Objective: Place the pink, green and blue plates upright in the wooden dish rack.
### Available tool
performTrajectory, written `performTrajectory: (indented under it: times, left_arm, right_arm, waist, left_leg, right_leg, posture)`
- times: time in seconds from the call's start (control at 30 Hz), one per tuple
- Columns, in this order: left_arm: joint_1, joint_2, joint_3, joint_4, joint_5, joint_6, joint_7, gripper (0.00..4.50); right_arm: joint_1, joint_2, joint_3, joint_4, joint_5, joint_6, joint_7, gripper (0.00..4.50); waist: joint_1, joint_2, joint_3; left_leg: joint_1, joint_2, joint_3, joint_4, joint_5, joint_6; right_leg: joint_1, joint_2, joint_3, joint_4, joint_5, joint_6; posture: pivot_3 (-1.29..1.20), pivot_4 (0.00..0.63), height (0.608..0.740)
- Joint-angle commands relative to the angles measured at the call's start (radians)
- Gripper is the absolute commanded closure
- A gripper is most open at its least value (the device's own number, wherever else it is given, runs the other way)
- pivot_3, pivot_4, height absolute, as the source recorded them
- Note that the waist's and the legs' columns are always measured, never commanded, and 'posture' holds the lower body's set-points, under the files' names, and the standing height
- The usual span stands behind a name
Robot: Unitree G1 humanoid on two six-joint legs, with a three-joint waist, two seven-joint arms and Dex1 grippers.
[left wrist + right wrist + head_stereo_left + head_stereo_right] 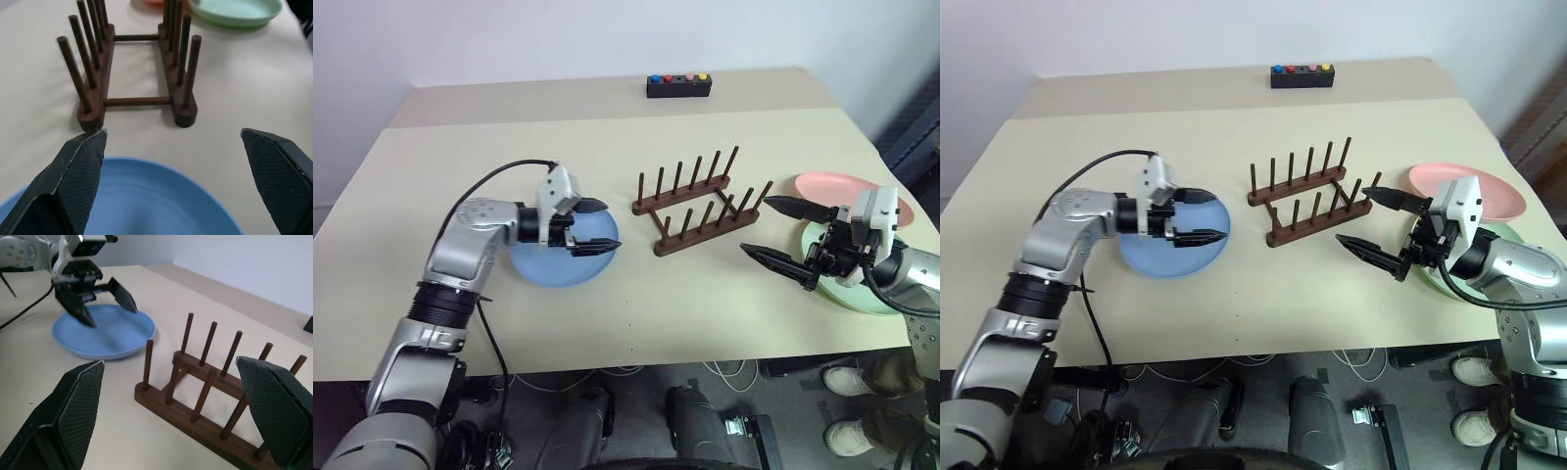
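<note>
Beige worktop [705,294]: dark wooden pegged dish rack [700,201] empty, all three plates unracked. My left tool [590,227] hovers, fingers apart, over the round blue plate [543,266] (right tool [781,235] likewise apart, empty).

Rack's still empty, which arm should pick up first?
Left, probably. The left gripper hangs open right over the blue plate, beside the wooden dish rack. The right gripper is open too, but points away from the green plate.

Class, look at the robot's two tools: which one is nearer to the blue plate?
Left. The left tool hangs open just over the blue plate. The right tool, also open, is across the wooden dish rack, beside the green plate.
</note>
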Motion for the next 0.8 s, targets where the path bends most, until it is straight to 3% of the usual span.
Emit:
performTrajectory:
  times: [0.03, 0.4, 0.8]
  left_arm:
    - [-0.05, -0.025, -0.036, 0.02, 0.074, -0.016, 0.057, 0.0]
    - [-0.094, -0.164, -0.157, 0.012, 0.196, 0.079, 0.161, 0.0]
    - [-0.081, -0.291, -0.187, -0.021, 0.244, 0.245, 0.301, 0.0]
  right_arm:
    - [0.005, 0.001, -0.016, -0.028, -0.004, -0.029, -0.002, 0.07]
    - [0.066, 0.001, -0.062, -0.083, -0.002, -0.032, -0.051, 0.07]
    - [0.084, -0.002, -0.068, -0.101, -0.001, -0.035, -0.074, 0.07]
  waist:
    - [0.0, 0.0, 0.0]
    - [0.001, 0.0, 0.0]
    - [0.001, 0.0, 0.0]
  left_leg:
    - [0.0, 0.0, 0.0, 0.0, 0.0, 0.0]
    - [0.0, 0.0, 0.0, 0.001, 0.0, 0.0]
    - [-0.001, 0.0, 0.0, 0.002, 0.0, 0.001]
  right_leg:
    - [0.0, 0.0, 0.0, 0.0, 0.0, 0.0]
    - [0.0, 0.0, 0.0, 0.0, 0.0, 0.001]
    - [0.001, 0.0, 0.0, 0.0, 0.0, 0.001]
  posture:
    - [0.0, 0.15, 0.74]
    - [0.0, 0.15, 0.74]
    - [0.0, 0.15, 0.74]
